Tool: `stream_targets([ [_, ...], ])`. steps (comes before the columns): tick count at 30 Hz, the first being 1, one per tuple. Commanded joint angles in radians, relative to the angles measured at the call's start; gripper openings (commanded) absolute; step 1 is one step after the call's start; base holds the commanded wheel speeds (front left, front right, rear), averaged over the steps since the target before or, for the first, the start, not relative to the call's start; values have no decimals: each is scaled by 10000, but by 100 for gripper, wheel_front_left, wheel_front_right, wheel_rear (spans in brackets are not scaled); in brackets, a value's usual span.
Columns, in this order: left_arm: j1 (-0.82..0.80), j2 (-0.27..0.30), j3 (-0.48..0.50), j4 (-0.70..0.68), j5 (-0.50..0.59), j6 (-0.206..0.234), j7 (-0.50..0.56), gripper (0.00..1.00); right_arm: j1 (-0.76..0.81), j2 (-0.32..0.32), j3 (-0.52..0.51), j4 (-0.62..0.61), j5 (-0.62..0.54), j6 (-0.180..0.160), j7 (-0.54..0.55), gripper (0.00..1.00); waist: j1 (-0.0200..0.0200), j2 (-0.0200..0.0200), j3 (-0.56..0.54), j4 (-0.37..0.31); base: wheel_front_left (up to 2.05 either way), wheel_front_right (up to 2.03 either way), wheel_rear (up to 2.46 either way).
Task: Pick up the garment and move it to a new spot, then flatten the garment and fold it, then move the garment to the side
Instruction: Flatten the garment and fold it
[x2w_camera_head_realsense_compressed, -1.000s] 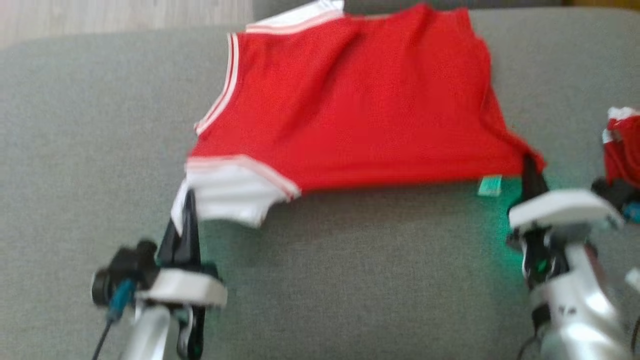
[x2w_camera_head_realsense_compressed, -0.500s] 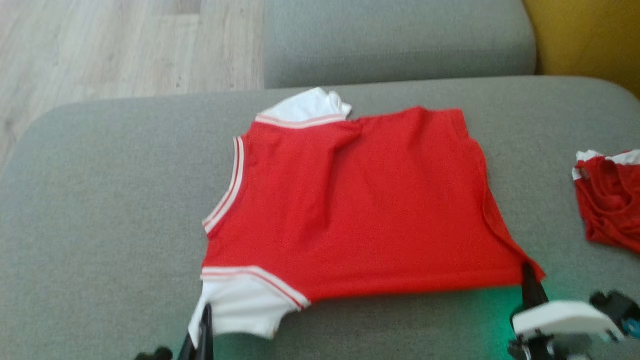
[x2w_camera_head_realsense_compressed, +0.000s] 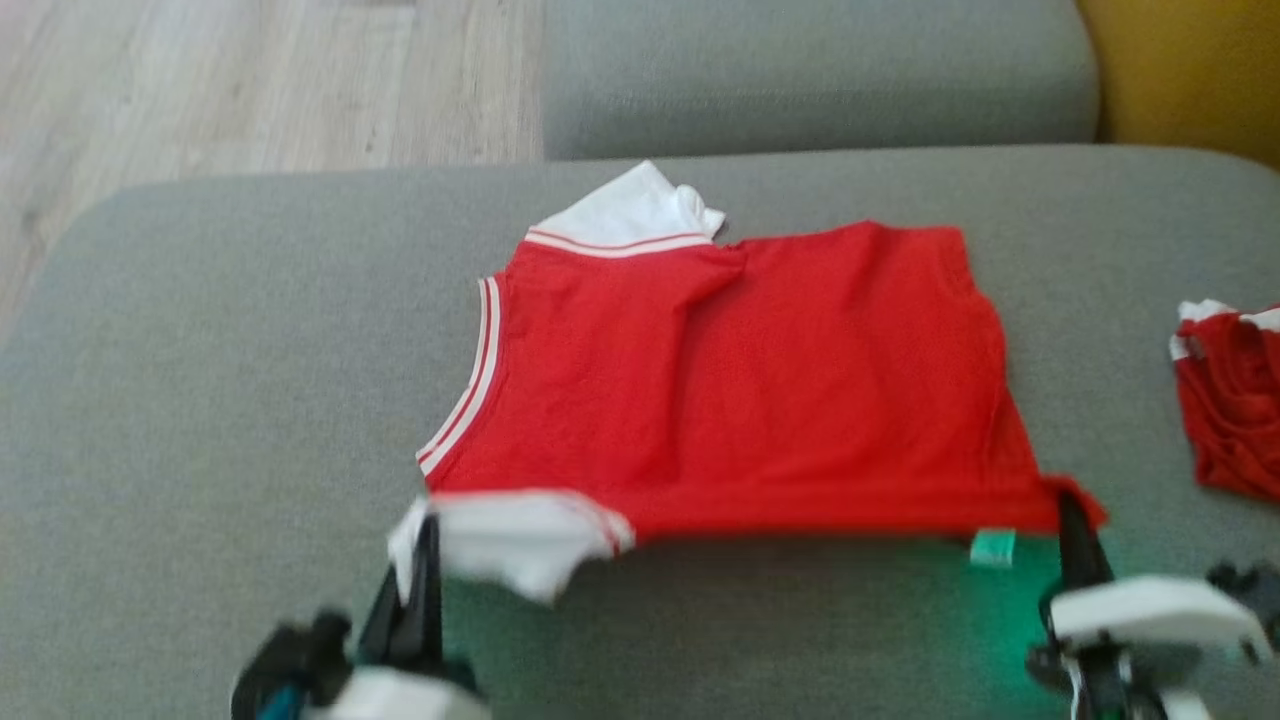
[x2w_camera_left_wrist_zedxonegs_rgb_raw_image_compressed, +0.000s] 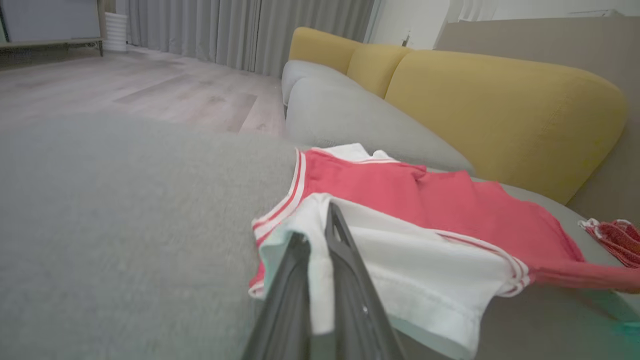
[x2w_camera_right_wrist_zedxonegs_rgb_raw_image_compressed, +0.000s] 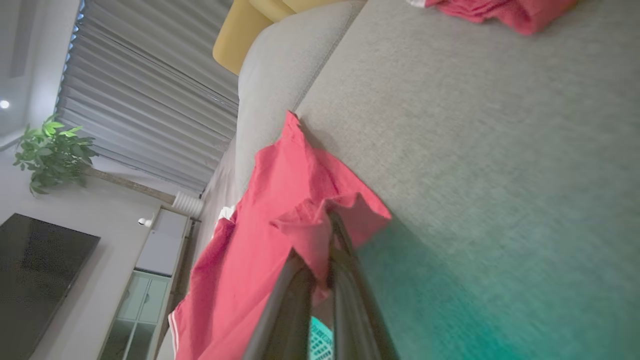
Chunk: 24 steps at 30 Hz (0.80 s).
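Grey sofa seat (x2w_camera_head_realsense_compressed: 200, 400) w/ yellow back cushions (x2w_camera_left_wrist_zedxonegs_rgb_raw_image_compressed: 500, 110), pale wood floor (x2w_camera_head_realsense_compressed: 250, 90), grey curtains (x2w_camera_left_wrist_zedxonegs_rgb_raw_image_compressed: 200, 30), plant (x2w_camera_right_wrist_zedxonegs_rgb_raw_image_compressed: 52, 150) nr TV (x2w_camera_right_wrist_zedxonegs_rgb_raw_image_compressed: 40, 270).

The shirt (x2w_camera_head_realsense_compressed: 740, 390) lies spread across the middle of the sofa seat (x2w_camera_head_realsense_compressed: 200, 400), neckline to the left and hem to the right. Its near edge is held up off the seat. The left gripper (x2w_camera_head_realsense_compressed: 428, 530) is at the near-left sleeve (x2w_camera_head_realsense_compressed: 510, 540) and the right gripper (x2w_camera_head_realsense_compressed: 1071, 510) at the near-right hem corner, with a label (x2w_camera_head_realsense_compressed: 992, 548) just left of it. A second garment (x2w_camera_head_realsense_compressed: 1230, 400) lies on the seat, well to the right. Behind the seat is another seat cushion (x2w_camera_head_realsense_compressed: 800, 80), with the floor (x2w_camera_head_realsense_compressed: 200, 90) on its left and a back cushion (x2w_camera_head_realsense_compressed: 1190, 70) on its right.
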Motion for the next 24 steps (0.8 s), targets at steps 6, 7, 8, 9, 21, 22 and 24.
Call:
stream_targets([
  [6,-2367,71,-209,590,228,83,-64,0,-1930,-117,336,-32,10,-7,137,0,0,0,856,87,0,0,0],
  [7,-2648,71,-268,761,238,141,-64,0,-2159,-117,361,91,34,-7,147,0,0,0,986,83,0,0,0],
  [8,-2904,71,-335,951,239,195,-64,0,-2378,-117,381,223,25,-7,132,0,0,0,1103,85,0,0,0],
  [9,-3147,70,-381,1104,221,251,-64,0,-2591,-117,424,347,-18,-7,118,0,0,0,1212,82,0,0,0],
  [21,-4687,70,-563,2134,276,916,-64,39,-4173,-116,794,1913,-632,-7,-855,91,0,0,1805,96,0,0,0],
  [22,-4709,70,-547,2095,341,953,-64,86,-4210,-116,888,1966,-808,-7,-1017,100,0,0,1803,95,0,0,0],
  [24,-4661,70,-483,1988,452,1047,-64,100,-4231,-161,1099,2020,-1544,-7,-1539,100,0,0,1764,86,0,0,0],
])
